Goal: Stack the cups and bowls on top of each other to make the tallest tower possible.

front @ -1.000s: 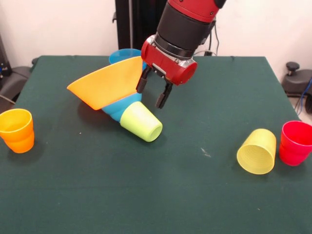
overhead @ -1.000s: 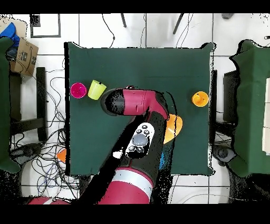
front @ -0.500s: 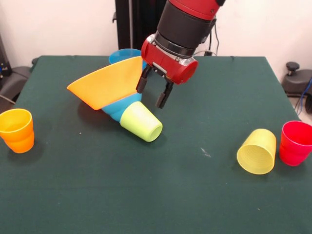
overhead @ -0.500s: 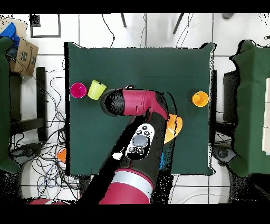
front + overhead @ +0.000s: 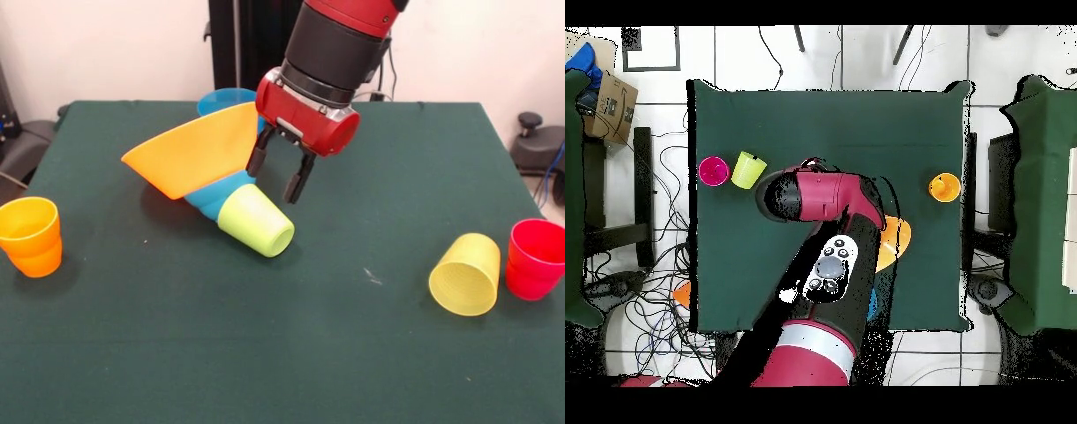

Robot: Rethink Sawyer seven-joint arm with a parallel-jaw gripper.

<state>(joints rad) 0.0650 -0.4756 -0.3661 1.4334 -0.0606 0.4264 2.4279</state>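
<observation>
Lying toppled on the green table (image 5: 265,353): the tower (image 5: 212,190), comprising a lime green cup (image 5: 256,221), blue bowl (image 5: 210,196) and large yellow-orange bowl (image 5: 187,150). Gripper (image 5: 283,175) hovers just above it, fingers parted, empty. Second blue bowl (image 5: 225,100) behind. Orange cup (image 5: 31,235) at one edge; yellow cup (image 5: 465,274) on its side beside upright red cup (image 5: 535,258) at the other.

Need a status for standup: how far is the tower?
Done: none standing; the stack of lime cup, blue bowl and orange bowl lies toppled. In hand: nothing; claw open above it. Left: orange, yellow, red cups loose.
</observation>
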